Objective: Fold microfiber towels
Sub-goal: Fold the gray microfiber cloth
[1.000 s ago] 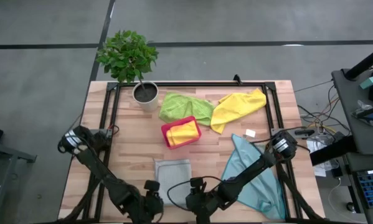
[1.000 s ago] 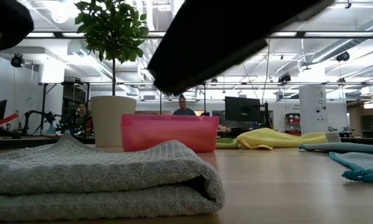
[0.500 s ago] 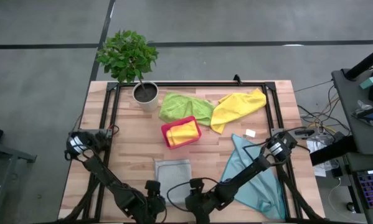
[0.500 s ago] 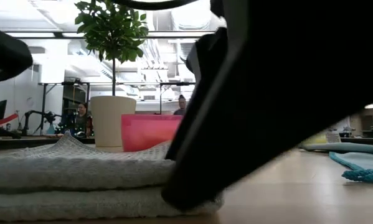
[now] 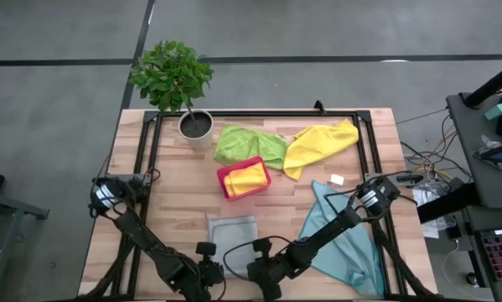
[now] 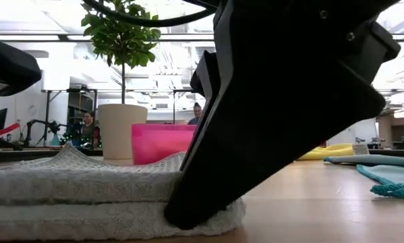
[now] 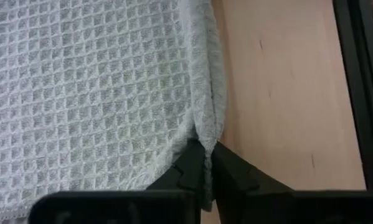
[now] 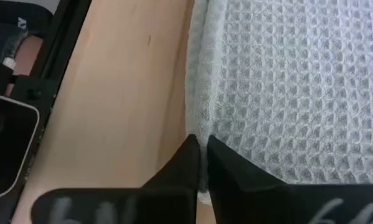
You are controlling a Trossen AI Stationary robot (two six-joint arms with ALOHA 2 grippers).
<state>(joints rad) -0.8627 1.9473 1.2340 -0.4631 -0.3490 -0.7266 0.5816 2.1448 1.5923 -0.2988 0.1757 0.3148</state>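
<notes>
At the near edge of the wooden surface, the left hand and right hand each pinch a near corner of the folded grey towel. Farther off lie a teal towel, a pink tray, then green and yellow towels.

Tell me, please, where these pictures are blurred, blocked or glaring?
Low view: the right arm's dark bulk blocks the middle, and the ceiling lights glare. Left wrist view: grey towel sharp, the fingers near the lens soft. High view: evenly lit.
</notes>
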